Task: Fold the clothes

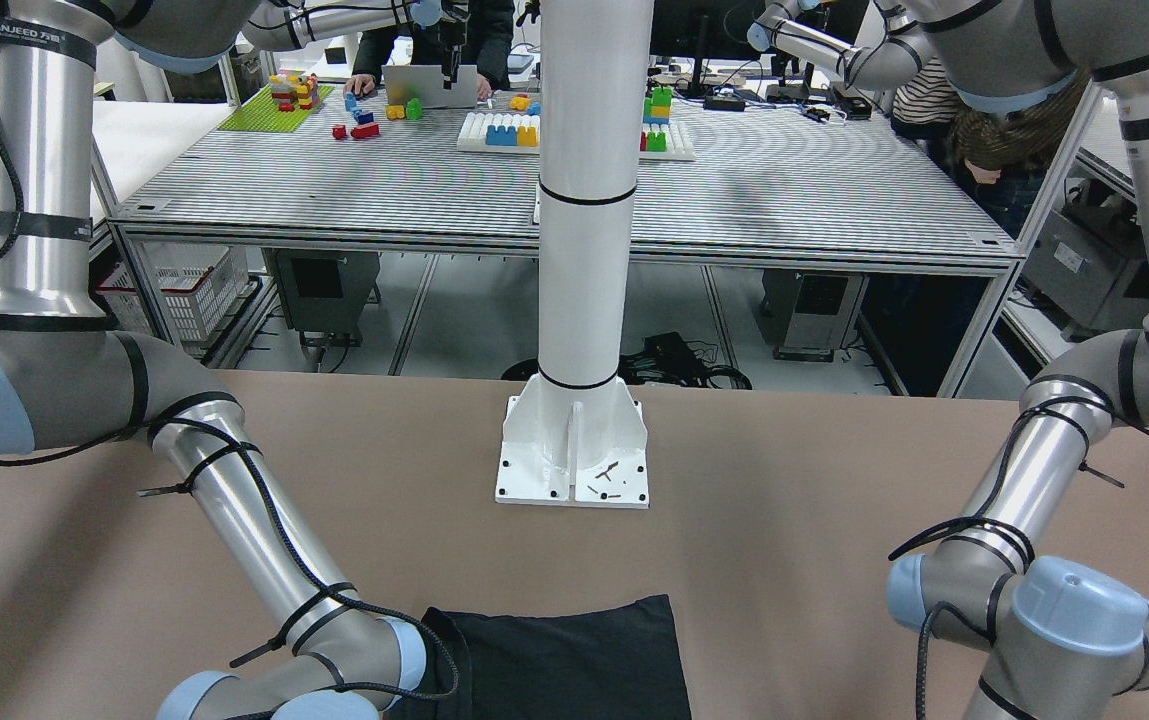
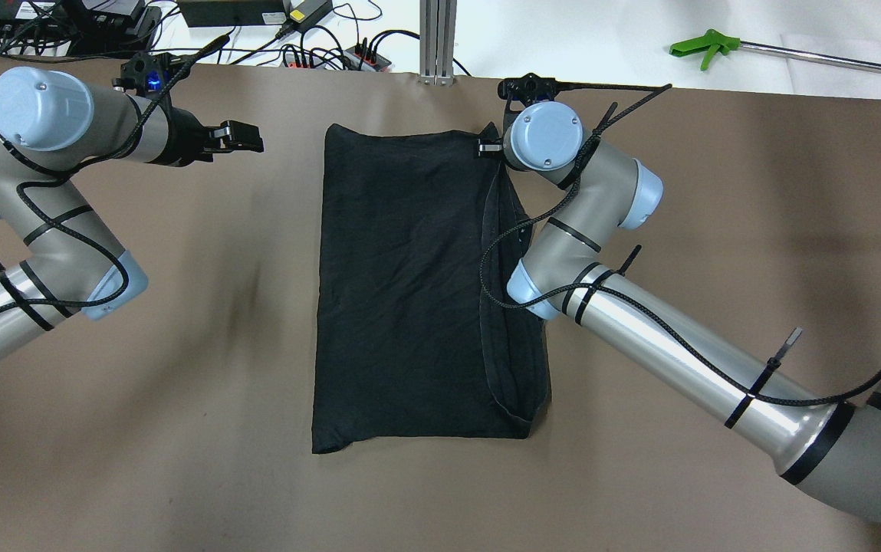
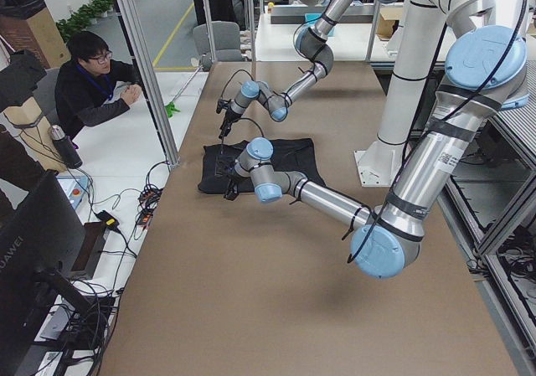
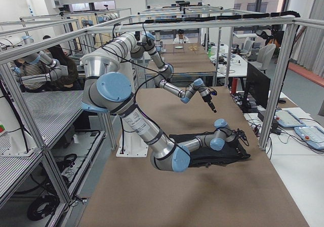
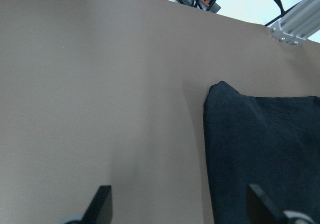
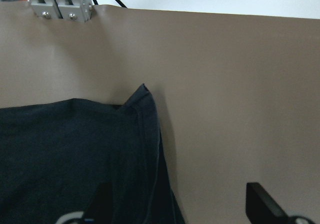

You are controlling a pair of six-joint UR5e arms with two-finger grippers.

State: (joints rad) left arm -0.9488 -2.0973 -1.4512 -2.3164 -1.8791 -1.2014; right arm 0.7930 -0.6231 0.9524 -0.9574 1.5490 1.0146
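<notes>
Lying flat on the brown table (image 1: 834, 560), the black garment (image 1: 574, 660) shows at the bottom of the front-facing view, on the side away from the robot's white column (image 1: 584, 250); the right arm's wrist overlaps its corner on that view's left.

From overhead the garment (image 2: 409, 291) sits mid-table, its long sides running near to far, with a folded layer and hem seam along its right side; the left fingers (image 2: 244, 138) hang over bare table, left of the far left corner and apart from the cloth; the right fingers (image 2: 488, 147) are mostly hidden under the wrist at the far right corner; a green tool (image 2: 705, 44) lies on the white surface beyond the table.

In the exterior left view a seated person (image 3: 96, 83) faces the table from the left; the near arm's wrist overlaps the garment (image 3: 280, 162).

In the exterior right view the near arm's wrist is over the garment (image 4: 217, 153); whether it touches the cloth I cannot tell.

On the left wrist camera the fingers (image 5: 102, 204) stand wide apart with nothing between them; one shows against the table, the other against the cloth's left edge.

On the right wrist camera the fingers (image 6: 262, 199) are likewise spread and empty; the left one is over cloth, the right over bare table, the seamed corner ahead between them.
</notes>
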